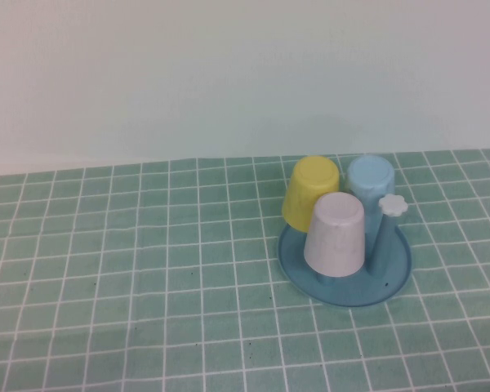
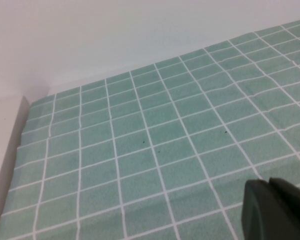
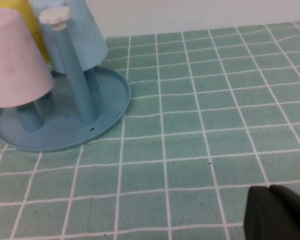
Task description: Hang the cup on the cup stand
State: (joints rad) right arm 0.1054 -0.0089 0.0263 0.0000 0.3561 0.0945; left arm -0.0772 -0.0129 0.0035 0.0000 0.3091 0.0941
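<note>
the worktop [image 1: 131, 269] filled the lower frame. the cup stand [image 1: 392, 282], lower right, already carried the cup [image 1: 336, 234]. your left hand [image 2: 272, 210] and right hand [image 3: 275, 212] were closed, empty; a careless sweep could knock it off.

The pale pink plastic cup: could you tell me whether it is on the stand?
On: the pale pink plastic cup sits upside down over a peg of the blue stand.
</note>
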